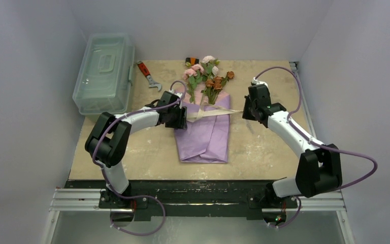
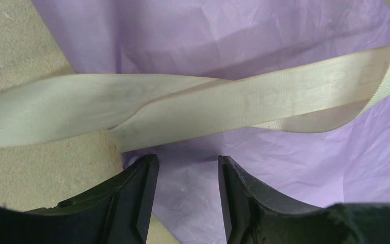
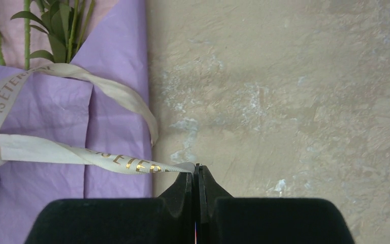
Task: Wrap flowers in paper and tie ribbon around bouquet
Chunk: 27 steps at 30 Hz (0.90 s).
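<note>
My right gripper [image 3: 198, 172] is clamped on the ribbon [image 3: 127, 163] end. My left gripper [image 2: 188, 158] gapes empty, just short of it. The bouquet [image 1: 208, 129] lies mid-tabletop, blooms toward the far edge. A hard tug could drag the loop off it.

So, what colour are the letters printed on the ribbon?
Gold, on the cream ribbon; best seen in the right wrist view.
</note>
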{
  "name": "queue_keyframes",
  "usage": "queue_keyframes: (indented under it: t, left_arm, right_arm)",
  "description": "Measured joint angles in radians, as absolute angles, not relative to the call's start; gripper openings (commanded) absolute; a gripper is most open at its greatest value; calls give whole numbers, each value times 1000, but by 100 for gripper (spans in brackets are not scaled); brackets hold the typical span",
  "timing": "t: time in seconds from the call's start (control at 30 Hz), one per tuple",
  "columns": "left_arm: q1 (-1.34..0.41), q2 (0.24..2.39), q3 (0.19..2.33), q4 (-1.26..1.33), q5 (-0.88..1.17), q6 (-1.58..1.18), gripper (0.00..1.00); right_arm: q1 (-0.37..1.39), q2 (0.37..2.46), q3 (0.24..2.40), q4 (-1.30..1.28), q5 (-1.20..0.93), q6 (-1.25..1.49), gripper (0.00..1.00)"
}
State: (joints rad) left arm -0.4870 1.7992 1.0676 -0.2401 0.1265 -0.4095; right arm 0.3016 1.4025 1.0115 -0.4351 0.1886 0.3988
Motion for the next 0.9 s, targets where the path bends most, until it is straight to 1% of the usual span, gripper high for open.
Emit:
queue_keyframes:
  t: [0.23,0.67,0.9]
  left_arm:
    - [-487,1799,1068,-241,123,-410,50]
    - [-490,1795,1062,-238,113,-410,50]
    - [-493,1795,1058,-232,101,-410,50]
  right_arm:
    - [271,1446,1017,-426,209,334,0]
    - [211,1647,1055,-310,246,186,0]
    - [189,1647,1139,-364,305,156,0]
